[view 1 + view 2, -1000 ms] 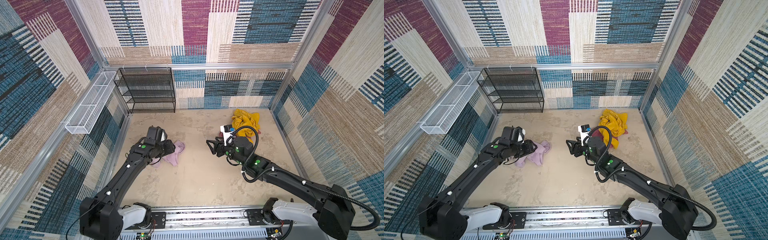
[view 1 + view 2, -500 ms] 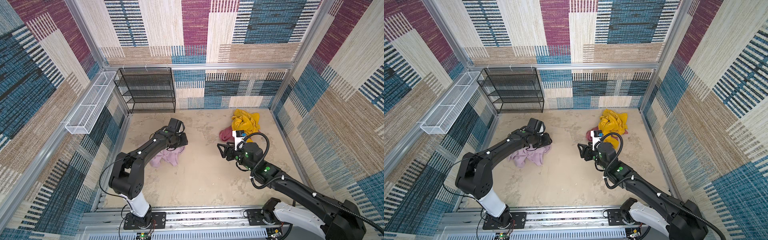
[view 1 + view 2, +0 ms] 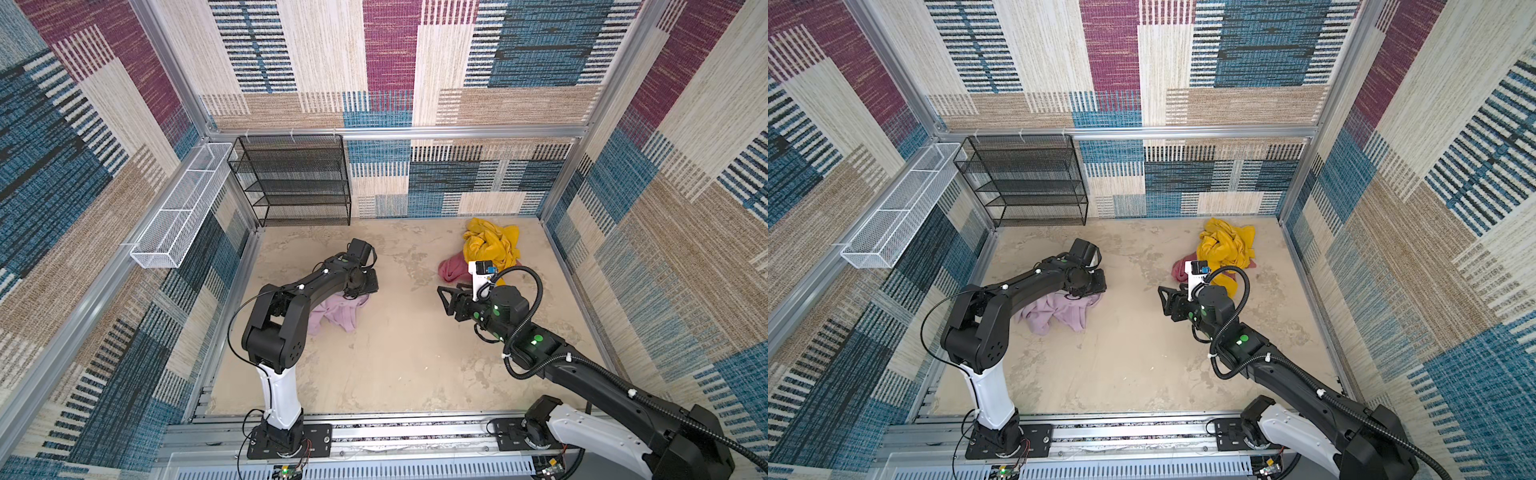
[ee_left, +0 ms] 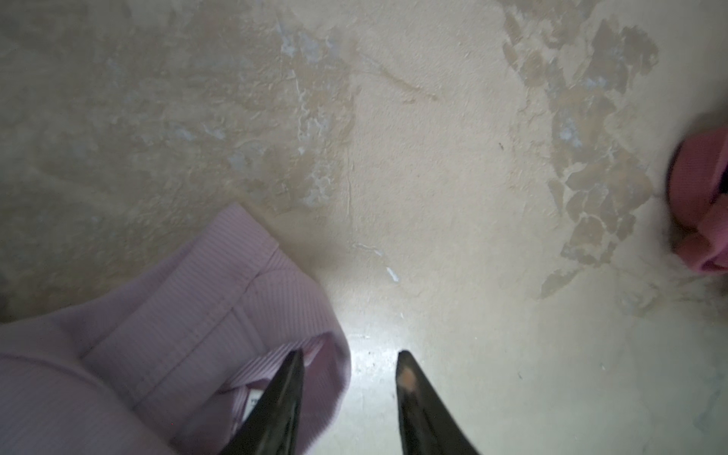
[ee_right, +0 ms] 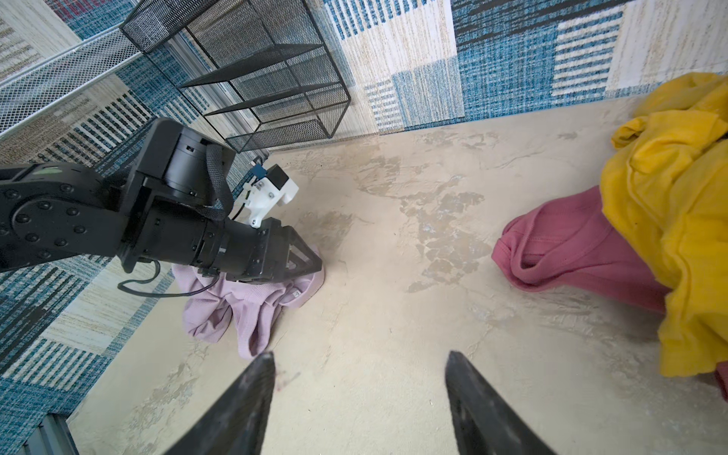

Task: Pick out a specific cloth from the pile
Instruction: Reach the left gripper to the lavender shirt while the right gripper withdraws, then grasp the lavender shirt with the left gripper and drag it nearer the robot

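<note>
The cloth (image 3: pixel 337 316), pale lilac-pink, lies crumpled on the floor at the left, apart from the pile (image 3: pixel 492 245); both top views show it (image 3: pixel 1059 313). My left gripper (image 3: pixel 369 283) hovers low over its far right edge. In the left wrist view the left gripper (image 4: pixel 350 354) has its jaws apart, one finger over a fold of the cloth (image 4: pixel 177 315) and the other over bare floor. My right gripper (image 3: pixel 446 296) is open and empty in mid-floor, pointing at the cloth (image 5: pixel 236 311). The pile is a mustard-yellow cloth (image 5: pixel 669 197) lying on a rose-red cloth (image 5: pixel 571 244).
A black wire shelf (image 3: pixel 295 183) stands against the back wall at the left. A white wire basket (image 3: pixel 183 208) hangs on the left wall. Patterned walls close in the sandy floor (image 3: pixel 395 353) on three sides, and the arms' rail runs along the front.
My left arm has folded up and its gripper has slid right to the cloth's far edge, jaws narrowing. The right gripper has drawn back from the pile, uncovering the rose-red cloth.
</note>
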`<state>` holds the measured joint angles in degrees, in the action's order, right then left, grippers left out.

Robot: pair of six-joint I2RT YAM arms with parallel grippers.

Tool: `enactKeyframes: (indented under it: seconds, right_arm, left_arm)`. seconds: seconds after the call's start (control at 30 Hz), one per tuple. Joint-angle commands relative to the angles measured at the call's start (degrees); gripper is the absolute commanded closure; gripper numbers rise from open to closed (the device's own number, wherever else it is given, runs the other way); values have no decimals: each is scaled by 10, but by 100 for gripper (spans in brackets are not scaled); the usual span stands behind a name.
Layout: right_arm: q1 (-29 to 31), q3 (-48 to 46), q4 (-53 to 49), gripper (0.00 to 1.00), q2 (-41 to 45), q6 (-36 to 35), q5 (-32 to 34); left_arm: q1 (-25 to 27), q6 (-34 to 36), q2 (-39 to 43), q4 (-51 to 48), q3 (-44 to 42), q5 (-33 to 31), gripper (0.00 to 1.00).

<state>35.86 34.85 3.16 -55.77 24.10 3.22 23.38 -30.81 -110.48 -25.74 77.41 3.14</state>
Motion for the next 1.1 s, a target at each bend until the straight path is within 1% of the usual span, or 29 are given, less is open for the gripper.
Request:
enactKeyframes:
  seconds: [0.0, 0.2, 0.33, 0.43, 0.6, 0.67, 0.87, 1.07]
  right_arm:
    - [-2, -1, 9, 28, 1, -1, 15]
    - [-3, -2, 17, 28, -6, 0, 15]
    - [-2, 1, 19, 28, -10, -2, 14]
    - [-2, 2, 21, 28, -6, -2, 20]
    - [-3, -2, 22, 28, 11, -3, 28]
    - [-3, -2, 20, 28, 17, -3, 33]
    - [-4, -5, 16, 28, 28, -1, 36]
    - [-5, 10, 16, 28, 20, 2, 30]
  left_arm:
    - [1, 17, -16, 4, 14, -11, 61]
    - [3, 21, -36, 0, 27, -15, 63]
    - [3, 21, -46, -2, 31, -17, 69]
    - [4, 19, -56, -7, 37, -17, 76]
    - [5, 20, -63, -11, 43, -16, 91]
    - [5, 19, -63, -12, 46, -9, 100]
    - [7, 19, -32, -19, 56, 4, 100]
    - [6, 29, 13, -64, 111, 9, 100]
